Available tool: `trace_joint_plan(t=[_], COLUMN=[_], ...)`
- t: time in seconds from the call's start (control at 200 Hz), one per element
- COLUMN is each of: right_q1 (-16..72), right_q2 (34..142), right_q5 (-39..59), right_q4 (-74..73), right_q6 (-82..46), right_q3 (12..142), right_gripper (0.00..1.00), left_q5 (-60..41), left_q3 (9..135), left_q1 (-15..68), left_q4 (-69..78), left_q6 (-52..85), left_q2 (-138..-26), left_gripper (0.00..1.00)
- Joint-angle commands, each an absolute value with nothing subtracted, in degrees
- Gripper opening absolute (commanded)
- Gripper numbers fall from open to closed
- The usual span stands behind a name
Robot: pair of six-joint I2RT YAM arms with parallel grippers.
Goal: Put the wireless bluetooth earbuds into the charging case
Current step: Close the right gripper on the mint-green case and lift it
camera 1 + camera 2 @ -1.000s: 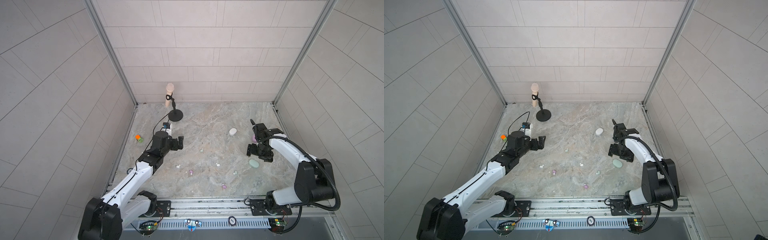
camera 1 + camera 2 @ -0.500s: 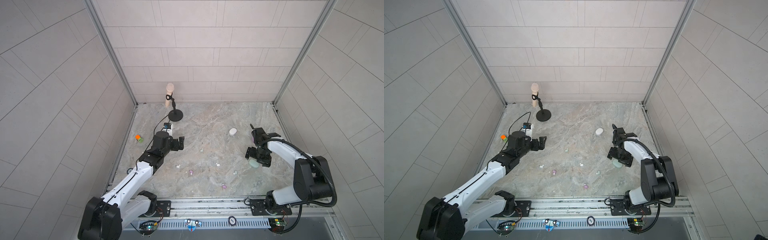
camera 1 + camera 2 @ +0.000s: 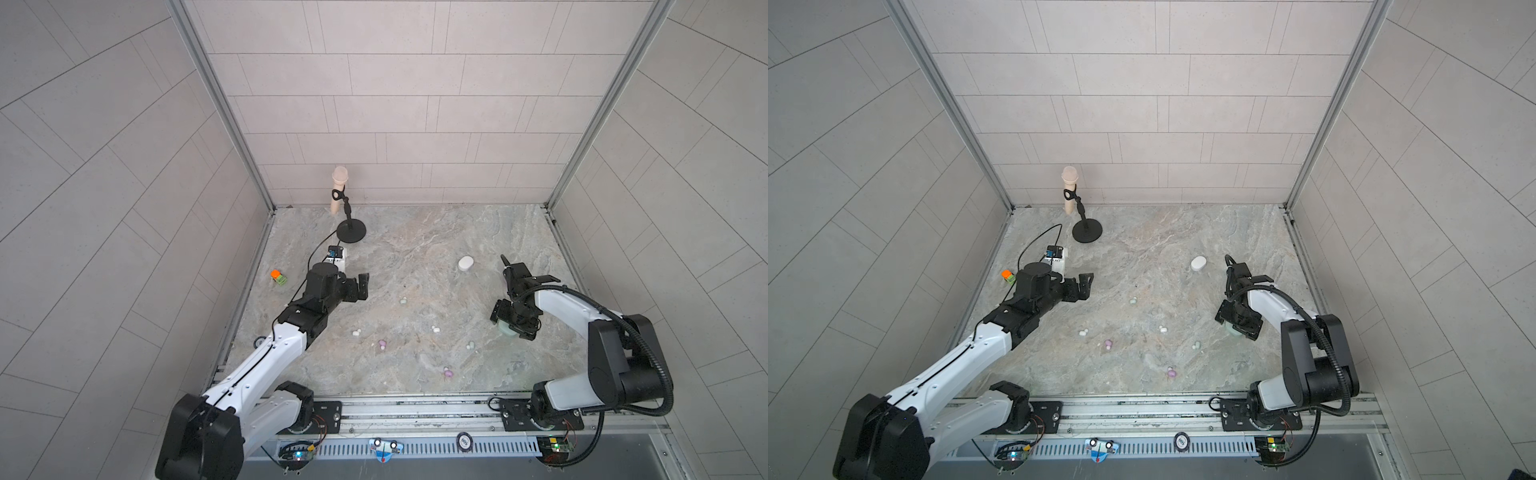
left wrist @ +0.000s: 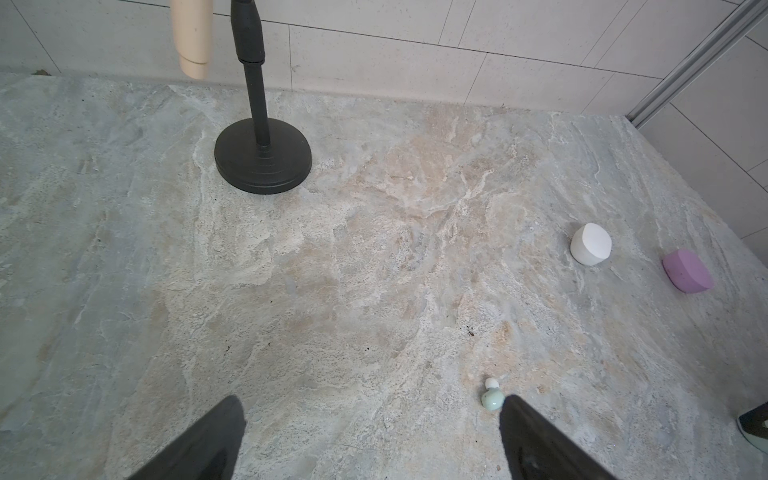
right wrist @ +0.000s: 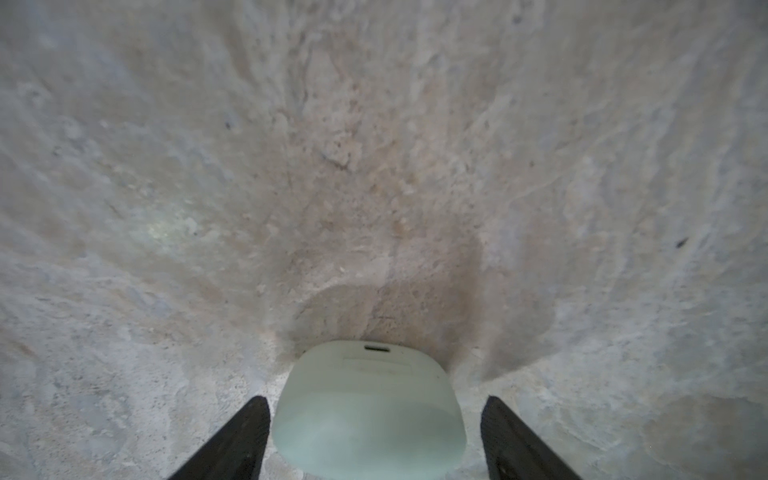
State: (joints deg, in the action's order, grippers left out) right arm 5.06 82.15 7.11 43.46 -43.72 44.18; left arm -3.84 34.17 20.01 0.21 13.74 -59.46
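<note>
earbuds (image 3: 435,328): scattered loose mid-worktop (image 3: 415,249) | right pincer (image 5: 374,401): parted, straddles mint case (image 5: 365,432), unclamped | left pincer (image 4: 372,399): parted wide, empty, beside mint bud (image 4: 492,399) | handling, judged: light, hard, slick, prone to roll; pinch across rounded body

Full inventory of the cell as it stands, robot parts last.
white earbuds: 2, white, mid-table, apart
mint earbuds: 2, pale green, mid-table, apart
lilac earbuds: 2, lilac, towards front
white case: 1, white, right of centre
mint case: 1, pale green, right side
lilac case: 1, lilac, near white case, left wrist view only
microphone: 1, beige, on black stand, back left
small block: 1, orange-green, left edge
left end effector: 1, black, open, empty
right end effector: 1, black, open, straddling mint case
</note>
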Motion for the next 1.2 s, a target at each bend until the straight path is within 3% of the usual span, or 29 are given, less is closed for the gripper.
trace_joint_plan(t=[0.0,0.275,0.661,1.196], right_q1=[4.4,2.0,2.0,1.9], right_q2=[79.8,77.5,78.4,78.3], right_q5=[6.6,8.2,10.5,9.6], right_q4=[43.0,42.9,42.2,42.5], right_q6=[-45.8,-45.2,-45.1,-45.5], right_q3=[43.3,42.4,41.2,41.5], right_gripper=[0.81,0.75,0.76,0.65], left_q5=[-4.0,-4.0,-4.0,-3.7], left_q3=[35.4,35.4,35.5,35.4], left_q1=[20.2,20.2,20.2,20.3], left_q4=[0.2,0.2,0.2,0.1], left_q6=[14.2,14.2,14.2,14.3], left_q2=[-59.3,-59.4,-59.7,-59.8], left_gripper=[1.0,1.0,1.0,1.0])
